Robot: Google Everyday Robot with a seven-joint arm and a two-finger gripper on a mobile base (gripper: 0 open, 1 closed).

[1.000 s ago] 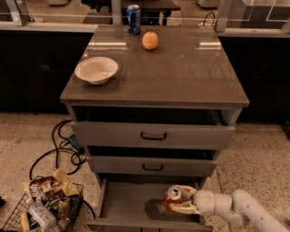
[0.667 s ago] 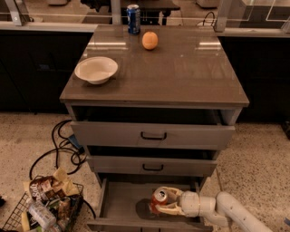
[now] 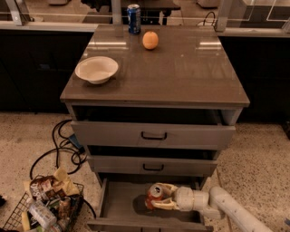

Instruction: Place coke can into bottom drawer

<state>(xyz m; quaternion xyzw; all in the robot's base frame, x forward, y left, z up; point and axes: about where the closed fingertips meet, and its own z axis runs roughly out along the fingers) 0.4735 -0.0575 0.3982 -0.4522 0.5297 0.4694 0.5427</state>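
Note:
The coke can [image 3: 154,195] is a small red can with a silver top, tilted, held over the floor of the open bottom drawer [image 3: 118,201]. My gripper [image 3: 158,196] reaches in from the lower right on a white arm, and its pale fingers [image 3: 166,205] are shut around the can. The can casts a dark shadow on the drawer floor just below it. I cannot tell whether the can touches the floor. The drawer is pulled out; its flat grey front runs along the bottom edge of the view.
Two upper drawers with black handles [image 3: 153,136] sit slightly ajar above. On the cabinet top are a white bowl [image 3: 96,69], an orange fruit [image 3: 150,40] and a blue soda can [image 3: 133,12]. A wire basket of snack packets [image 3: 45,204] and black cables [image 3: 61,149] lie on the floor left.
My gripper and the coke can have moved left, further over the middle of the bottom drawer. Nothing on the cabinet top has moved.

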